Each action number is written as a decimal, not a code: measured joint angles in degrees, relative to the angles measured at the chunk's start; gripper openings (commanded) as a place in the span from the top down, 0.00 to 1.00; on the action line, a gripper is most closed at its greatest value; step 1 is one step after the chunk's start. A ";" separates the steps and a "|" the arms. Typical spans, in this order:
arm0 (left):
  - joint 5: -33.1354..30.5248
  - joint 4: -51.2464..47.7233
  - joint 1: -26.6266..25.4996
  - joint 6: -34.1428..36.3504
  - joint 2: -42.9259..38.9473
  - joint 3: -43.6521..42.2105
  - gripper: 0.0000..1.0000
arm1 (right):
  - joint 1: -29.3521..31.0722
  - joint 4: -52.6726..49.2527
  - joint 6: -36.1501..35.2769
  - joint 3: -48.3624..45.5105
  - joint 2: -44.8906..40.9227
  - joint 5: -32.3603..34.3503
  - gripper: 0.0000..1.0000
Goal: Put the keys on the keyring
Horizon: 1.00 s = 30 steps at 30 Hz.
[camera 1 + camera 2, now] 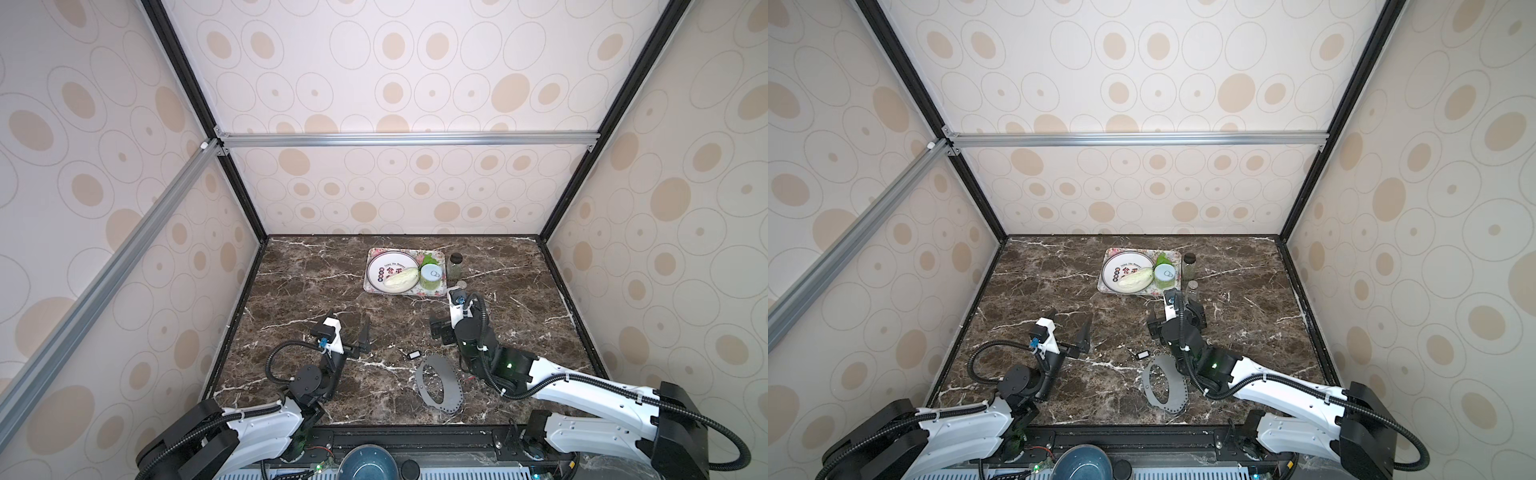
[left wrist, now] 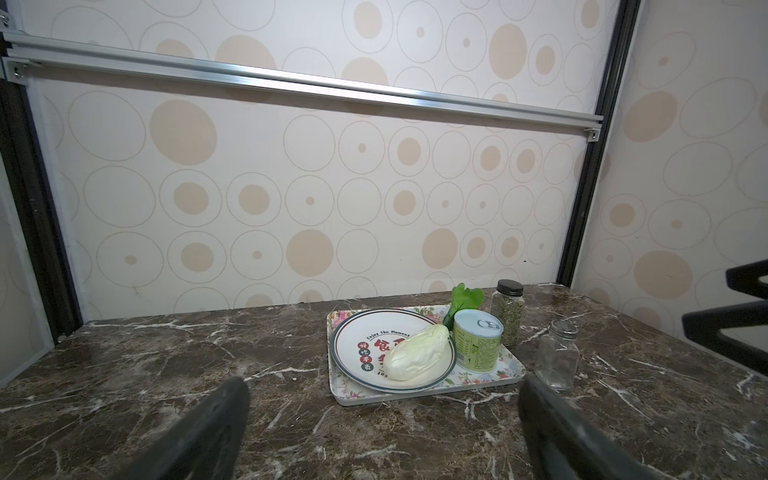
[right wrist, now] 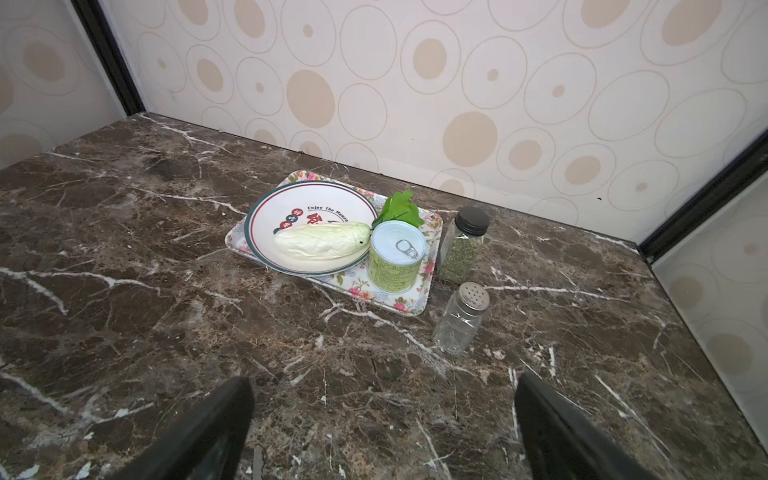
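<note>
The right pincer (image 3: 384, 384) stands wide, its two dark fingers (image 3: 208, 432) far apart with only bare marble worktop (image 3: 124, 291) between them; it holds nothing. The left pincer (image 2: 384, 386) is equally wide and empty, over the worktop's left half in both top views.

Ahead of the right pincer stands an empty glass shaker (image 3: 459, 320) with a perforated metal lid. Just past it is a jar of dried green herbs (image 3: 461, 245) with a black cap. Beside both lies a floral tray (image 3: 415, 307) carrying a green pull-tab can (image 3: 397, 257), a white plate (image 3: 299, 203) with a napa cabbage (image 3: 320, 245) on it, and a leafy green vegetable (image 3: 399, 208) at the tray's far edge.

The keyring (image 1: 452, 395) (image 1: 1177, 397) lies flat on the worktop nearer the robot's base, between the two arms and just beside the right arm's wrist. The black-tagged key (image 1: 413, 354) (image 1: 1143, 354) lies on the worktop just beside the keyring's far end, well apart from both pincers. In a top view a small reddish sliver (image 1: 469, 378) shows next to the right arm, too small to identify.
</note>
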 measured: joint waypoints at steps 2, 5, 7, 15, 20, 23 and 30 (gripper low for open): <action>0.28 -0.66 0.13 -0.09 -0.66 0.00 0.00 | -0.92 -0.11 -0.61 -2.27 -4.42 0.79 0.00; 0.46 -2.25 0.15 0.24 -1.20 0.04 0.00 | -3.76 -0.20 -3.28 -8.44 -15.43 1.79 0.00; 0.46 -4.68 0.20 0.66 -1.55 0.17 0.00 | -6.47 -1.11 -4.94 -13.00 -23.06 2.95 0.00; -0.83 -11.19 0.74 5.42 -4.17 1.31 0.00 | -11.58 -10.73 -5.03 -24.94 -49.59 8.24 0.03; -1.62 -14.29 5.18 7.82 -6.93 1.33 0.00 | -11.96 -6.08 -7.93 -29.11 -52.15 8.96 0.00; -2.51 -16.81 9.92 8.31 -7.91 1.40 0.00 | -13.16 -2.73 -9.53 -29.46 -46.34 9.09 0.00; -2.97 -17.79 19.34 9.05 -9.75 0.98 0.00 | -20.63 3.10 -10.62 -26.58 -27.71 4.42 0.00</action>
